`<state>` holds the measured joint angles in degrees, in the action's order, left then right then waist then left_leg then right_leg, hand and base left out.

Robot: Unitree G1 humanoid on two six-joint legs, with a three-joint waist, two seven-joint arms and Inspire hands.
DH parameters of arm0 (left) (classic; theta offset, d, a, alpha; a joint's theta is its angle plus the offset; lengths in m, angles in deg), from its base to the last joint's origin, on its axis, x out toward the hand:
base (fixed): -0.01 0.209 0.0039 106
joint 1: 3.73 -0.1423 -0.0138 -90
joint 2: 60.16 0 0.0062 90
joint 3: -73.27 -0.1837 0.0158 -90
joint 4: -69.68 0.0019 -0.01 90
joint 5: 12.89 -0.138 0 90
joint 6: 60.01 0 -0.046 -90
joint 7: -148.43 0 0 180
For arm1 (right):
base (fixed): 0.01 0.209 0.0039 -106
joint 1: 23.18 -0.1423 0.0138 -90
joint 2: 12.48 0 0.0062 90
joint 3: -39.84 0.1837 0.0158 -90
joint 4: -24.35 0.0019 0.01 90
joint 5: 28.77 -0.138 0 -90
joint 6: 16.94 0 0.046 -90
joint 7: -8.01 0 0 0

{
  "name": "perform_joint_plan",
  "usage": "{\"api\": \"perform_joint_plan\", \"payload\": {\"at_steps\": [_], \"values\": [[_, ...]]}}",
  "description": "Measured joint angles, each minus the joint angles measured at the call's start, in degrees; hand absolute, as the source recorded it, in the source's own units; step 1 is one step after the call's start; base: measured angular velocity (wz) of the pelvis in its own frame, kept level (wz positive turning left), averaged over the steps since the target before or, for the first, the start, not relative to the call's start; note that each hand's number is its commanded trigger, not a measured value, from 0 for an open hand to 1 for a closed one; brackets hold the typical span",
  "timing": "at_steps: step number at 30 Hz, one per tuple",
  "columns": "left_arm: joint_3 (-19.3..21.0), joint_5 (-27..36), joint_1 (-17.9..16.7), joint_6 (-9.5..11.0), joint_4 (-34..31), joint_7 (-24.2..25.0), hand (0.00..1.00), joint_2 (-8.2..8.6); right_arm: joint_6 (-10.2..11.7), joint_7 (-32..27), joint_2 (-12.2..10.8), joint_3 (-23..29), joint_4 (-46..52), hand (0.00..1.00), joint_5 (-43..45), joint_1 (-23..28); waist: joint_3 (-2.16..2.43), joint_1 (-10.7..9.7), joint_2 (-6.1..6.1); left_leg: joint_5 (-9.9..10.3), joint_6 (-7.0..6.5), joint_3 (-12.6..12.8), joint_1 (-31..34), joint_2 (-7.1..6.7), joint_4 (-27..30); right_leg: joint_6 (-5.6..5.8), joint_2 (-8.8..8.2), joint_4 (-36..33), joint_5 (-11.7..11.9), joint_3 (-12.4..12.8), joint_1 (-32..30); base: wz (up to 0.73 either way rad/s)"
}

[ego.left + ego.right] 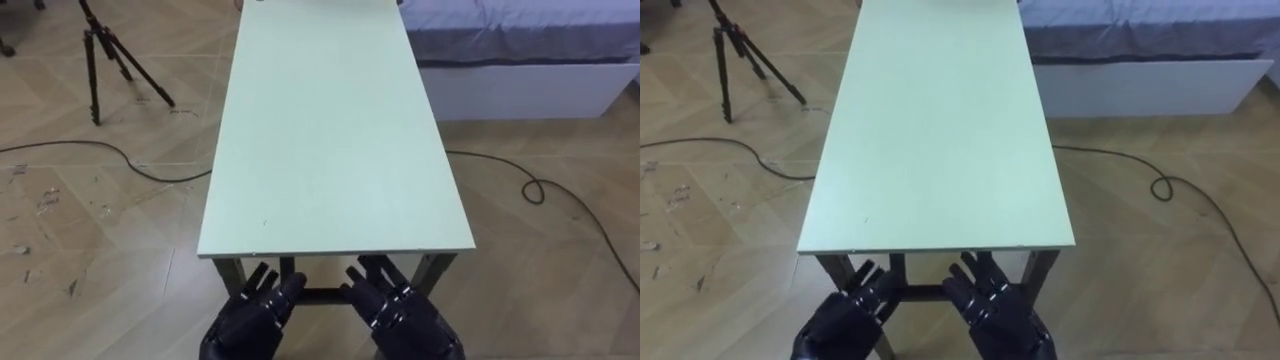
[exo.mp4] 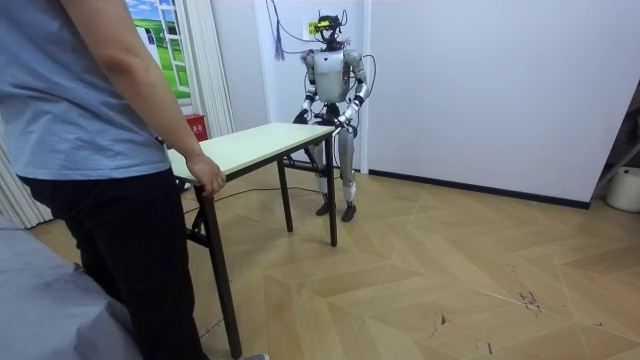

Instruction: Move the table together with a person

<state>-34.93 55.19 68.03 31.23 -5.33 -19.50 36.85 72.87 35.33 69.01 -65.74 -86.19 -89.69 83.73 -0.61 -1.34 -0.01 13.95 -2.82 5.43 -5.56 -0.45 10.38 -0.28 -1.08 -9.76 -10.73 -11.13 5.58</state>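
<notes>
Facing the table [image 1: 330, 150] end-on, a person [image 2: 90, 140] at its far end.
I am holding my left hand [image 1: 248, 318] and right hand [image 1: 405, 312] side by side at the bottom of the frame, fingers straight and slightly spread, tips just below the table's near edge; whether they are touching it I cannot tell. The person's hand [image 2: 208, 176] is gripping the far end.

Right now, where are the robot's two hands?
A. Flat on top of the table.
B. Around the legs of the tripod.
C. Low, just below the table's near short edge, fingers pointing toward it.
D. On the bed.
C: the left hand and the right hand both show below the near short edge of the table, fingers straight and pointing toward it; neither lies on its top.
</notes>
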Motion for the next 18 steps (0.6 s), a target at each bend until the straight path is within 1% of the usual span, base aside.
{"api": "perform_joint_plan", "payload": {"at_steps": [5,6,9,10,12,14,15,16,18], "values": [[0.11,0.04,0.67,-0.01,-0.74,0.00,0.00,-0.14,0.01,-0.54,0.14,0.09,0.38,0.00,-0.03,-0.95,0.00,-0.14,-0.01,0.00,0.01,0.33,-0.15,0.06,0.20,0.00,0.01,0.06,0.00,0.02,0.00,0.00],[0.11,0.03,0.95,-0.01,-1.09,0.00,0.00,-0.39,0.01,-0.54,0.36,0.11,0.80,0.00,-0.03,-1.30,-0.03,-0.22,-0.04,-0.01,0.01,0.27,-0.12,0.07,0.33,0.00,-0.02,0.11,0.00,-0.02,0.02,0.00],[0.24,1.12,1.71,-0.09,-1.76,-0.02,0.00,-1.08,-0.59,-0.98,1.09,0.10,1.03,0.00,-0.04,-2.03,-0.12,-0.35,-0.17,-0.01,0.02,0.24,-0.22,0.06,0.32,0.00,-0.03,0.13,0.00,-0.01,0.13,0.00],[0.28,2.18,2.22,-0.27,-1.76,-0.03,0.00,-1.17,-0.79,-1.02,1.33,0.10,1.03,0.00,-0.06,-2.25,-0.16,-0.37,-0.19,-0.01,0.02,0.23,-0.21,0.06,0.33,0.00,-0.02,0.14,0.00,-0.02,0.14,0.00],[0.38,2.36,2.81,-0.58,-1.76,-0.11,0.00,-1.18,-1.17,-1.16,1.41,0.14,1.03,0.00,-0.03,-2.46,-0.21,-0.41,-0.17,-0.02,0.02,0.13,-0.39,0.06,0.32,0.00,-0.02,0.16,0.00,-0.14,0.36,0.00],[0.52,2.59,3.13,-1.19,-1.54,-0.23,0.00,-1.18,-1.31,-1.63,1.42,0.15,1.02,0.00,-0.06,-2.77,-0.57,-0.44,-0.22,-0.02,0.02,0.06,-0.79,0.06,0.32,0.00,-0.01,0.16,0.00,-0.13,0.83,0.00],[0.78,3.47,3.28,-1.47,-1.52,-0.26,0.00,-1.24,-1.90,-1.90,1.49,0.16,0.99,0.00,-0.06,-3.29,-0.91,-0.50,-0.21,-0.02,0.02,-0.03,-1.03,0.06,0.32,0.00,-0.01,0.15,0.00,-0.16,1.10,0.00],[1.28,4.39,3.45,-1.72,-1.48,-0.29,0.00,-1.25,-2.37,-2.26,1.43,0.16,0.98,0.00,-0.06,-3.68,-1.09,-0.61,-0.13,-0.01,0.02,-0.06,-1.02,0.06,0.32,0.00,0.01,0.15,0.00,-0.16,1.23,0.00],[2.06,5.67,4.25,-2.38,-0.56,-0.40,0.00,-1.24,-2.49,-2.89,1.42,0.16,0.91,0.00,-0.26,-3.96,-1.14,-0.63,-0.05,-0.01,0.02,-0.20,-1.00,0.06,0.35,-0.01,0.03,0.13,0.01,-0.21,1.26,0.00]]}}
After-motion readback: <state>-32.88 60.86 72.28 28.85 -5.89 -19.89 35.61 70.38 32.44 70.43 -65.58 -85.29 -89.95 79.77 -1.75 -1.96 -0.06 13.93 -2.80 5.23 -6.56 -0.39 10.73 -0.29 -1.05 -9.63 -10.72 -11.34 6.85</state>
